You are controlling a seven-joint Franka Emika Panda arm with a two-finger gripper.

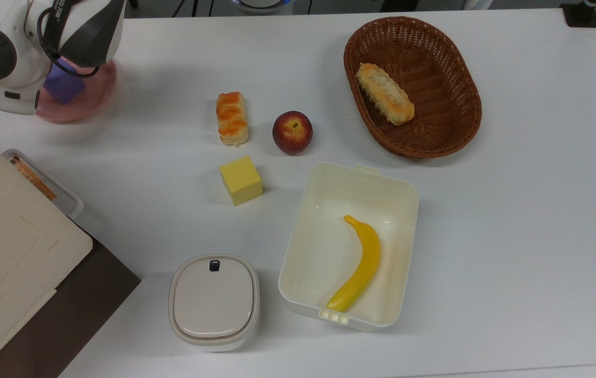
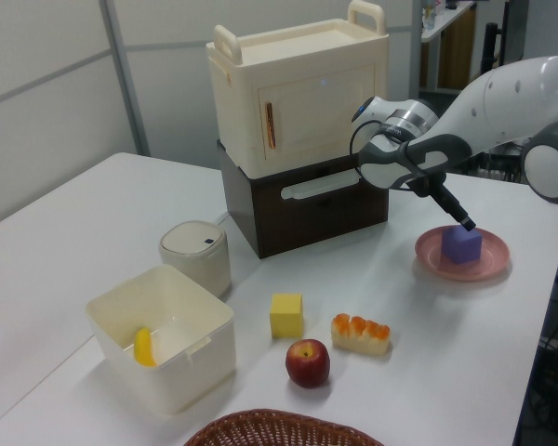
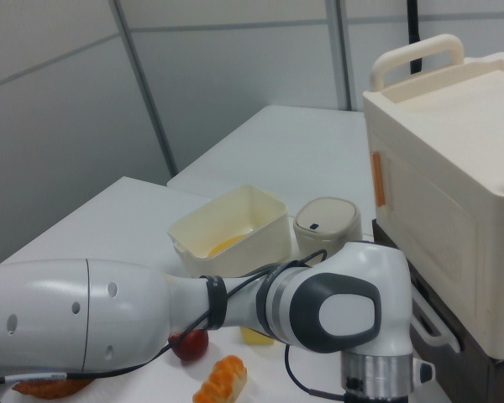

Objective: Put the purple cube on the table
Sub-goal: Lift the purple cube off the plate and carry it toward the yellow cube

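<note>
Left view puts the purple cube [image 2: 462, 244] on the round pink plate [image 2: 492, 263], flat on its base and a little toward the back of the dish. The gripper [image 2: 466, 223] meets the cube's top edge, its dark tip touching or just short of the foam; whether the fingers are spread or pressed together I cannot tell, since they read as one dark stub from this side. In the top view the cube [image 1: 64, 87] shows as a violet corner under the arm's wrist, with the plate's rim [image 1: 96, 100] curving out below it.

The step in hand, as I judge it, is getting hold of the cube. To do it well, the fingers should go down either side of two opposite flat faces, not across a corner, and low enough to catch the middle of the foam without scraping the dish. Foam gives, so a gentle squeeze should serve. A straight lift clear of the rim would keep the plate from tipping or dragging.

The table [image 1: 161, 68] has bare white surface just beside the plate, toward the bread roll [image 1: 232, 118]. That seems the handiest spot to set the cube down, well apart from the yellow cube [image 1: 241, 180] and apple [image 1: 292, 132].
</note>
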